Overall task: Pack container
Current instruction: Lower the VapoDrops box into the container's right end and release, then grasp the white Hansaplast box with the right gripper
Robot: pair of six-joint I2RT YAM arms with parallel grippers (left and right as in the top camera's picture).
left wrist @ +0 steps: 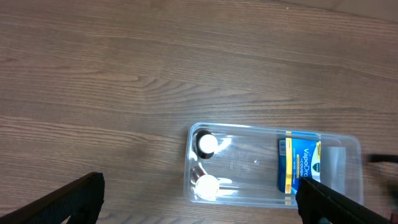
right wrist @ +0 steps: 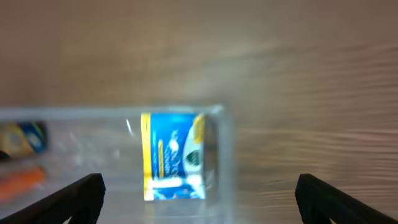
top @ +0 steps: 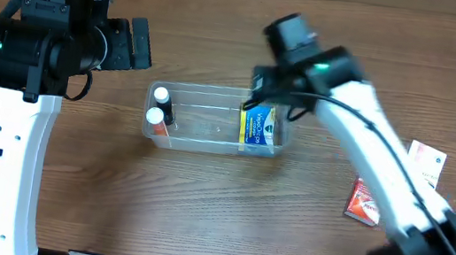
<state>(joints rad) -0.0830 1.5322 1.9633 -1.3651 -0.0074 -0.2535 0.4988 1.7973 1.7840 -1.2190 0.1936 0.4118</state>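
The clear plastic container [top: 206, 123] lies in the middle of the table. Two white-capped bottles [top: 158, 105] lie at its left end and a blue and yellow box [top: 260, 125] stands at its right end. My right gripper [top: 273, 94] hovers over that right end, open and empty; its wrist view shows the box [right wrist: 173, 155] just inside the container wall [right wrist: 225, 149], between the spread fingers [right wrist: 199, 202]. My left gripper [top: 137, 43] is open and empty, above and to the left of the container. Its wrist view shows the container [left wrist: 249, 165], the bottles [left wrist: 207, 185] and the box [left wrist: 300, 163].
A red box [top: 365, 203] and a white box [top: 427, 163] lie on the table at the right, partly under the right arm. Blurred orange and dark items [right wrist: 22, 177] show through the container in the right wrist view.
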